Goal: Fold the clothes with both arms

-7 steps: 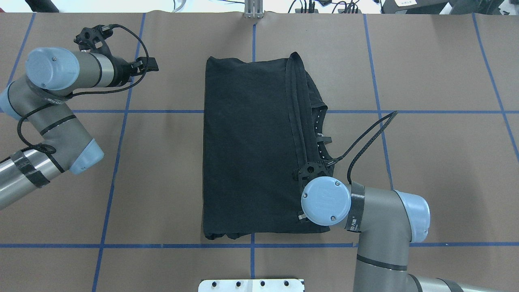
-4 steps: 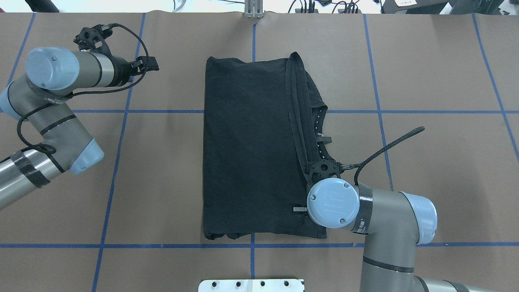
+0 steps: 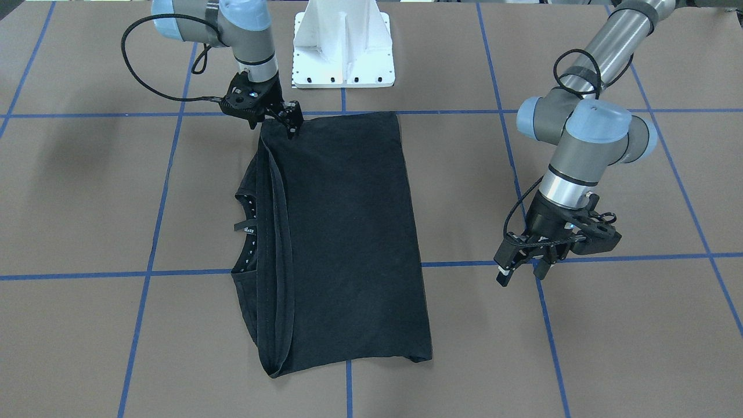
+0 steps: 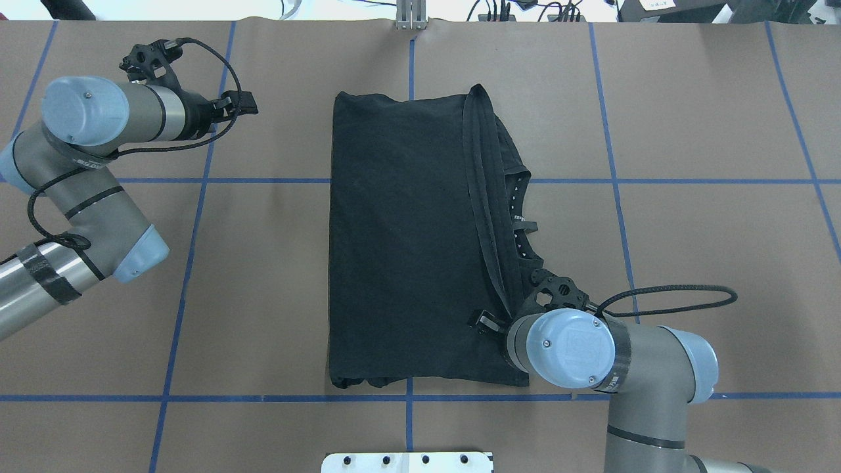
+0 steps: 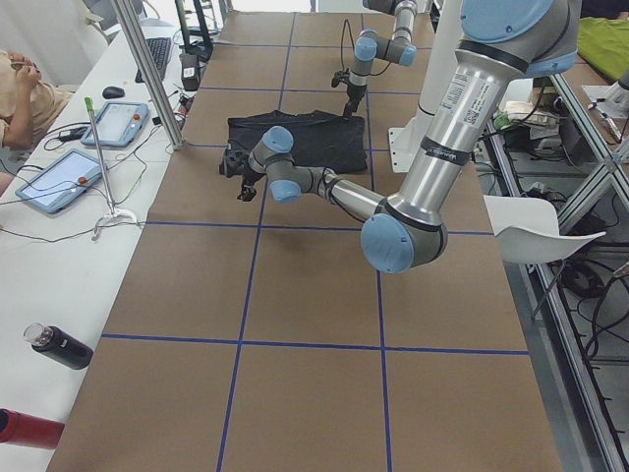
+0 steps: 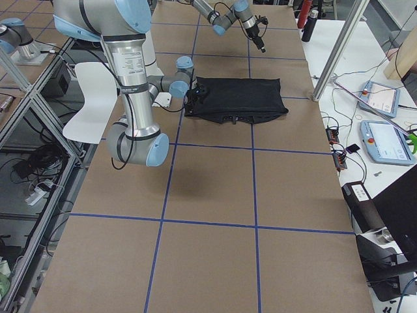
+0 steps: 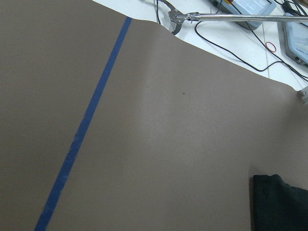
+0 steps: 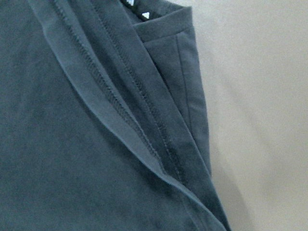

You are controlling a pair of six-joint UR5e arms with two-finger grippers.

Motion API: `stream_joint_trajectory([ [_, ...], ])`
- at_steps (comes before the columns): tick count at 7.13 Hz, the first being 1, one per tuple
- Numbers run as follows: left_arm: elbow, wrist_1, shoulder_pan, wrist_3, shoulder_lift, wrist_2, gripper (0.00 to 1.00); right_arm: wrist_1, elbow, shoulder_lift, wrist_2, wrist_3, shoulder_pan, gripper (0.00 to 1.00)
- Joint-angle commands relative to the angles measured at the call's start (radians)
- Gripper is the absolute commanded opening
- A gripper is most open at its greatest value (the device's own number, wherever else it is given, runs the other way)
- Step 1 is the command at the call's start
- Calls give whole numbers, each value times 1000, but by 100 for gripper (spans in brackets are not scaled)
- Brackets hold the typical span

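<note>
The clothes are one black T-shirt [image 4: 401, 249] folded into a long rectangle mid-table, with the collar and its label showing along the robot's right edge [image 3: 246, 229]. No logo shows. My right gripper [image 3: 276, 125] hovers at the shirt's near right corner, jaws apart and holding nothing; one fingertip [image 4: 483, 322] shows over the cloth. The right wrist view is filled by the shirt's stitched hems [image 8: 120, 120]. My left gripper [image 3: 522, 273] hangs open over bare table far to the shirt's left, also seen at the back left [image 4: 244, 102]. A shirt corner [image 7: 281, 202] shows in the left wrist view.
The white base pedestal [image 3: 342, 46] stands at the table's near edge. Blue tape lines [image 4: 197, 180] grid the brown table cover. Tablets and cables [image 6: 384, 140] lie past the far edge, bottles [image 5: 59, 344] at the left end, and a person [image 5: 20, 88] sits there.
My right wrist has twisted almost in place, and its gripper has opened from closed. The left arm has not moved.
</note>
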Motion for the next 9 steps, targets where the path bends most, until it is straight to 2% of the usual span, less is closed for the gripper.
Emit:
stream_joint_trajectory([
  [1, -1, 1, 0, -2, 0, 0, 100, 24, -7, -2, -38, 200, -9, 83],
  [4, -4, 1, 2, -15, 0, 2, 100, 22, 3, -3, -41, 200, -4, 81],
  [9, -4, 1, 2, -17, 0, 2, 100, 13, 5, -43, -39, 199, -7, 85],
])
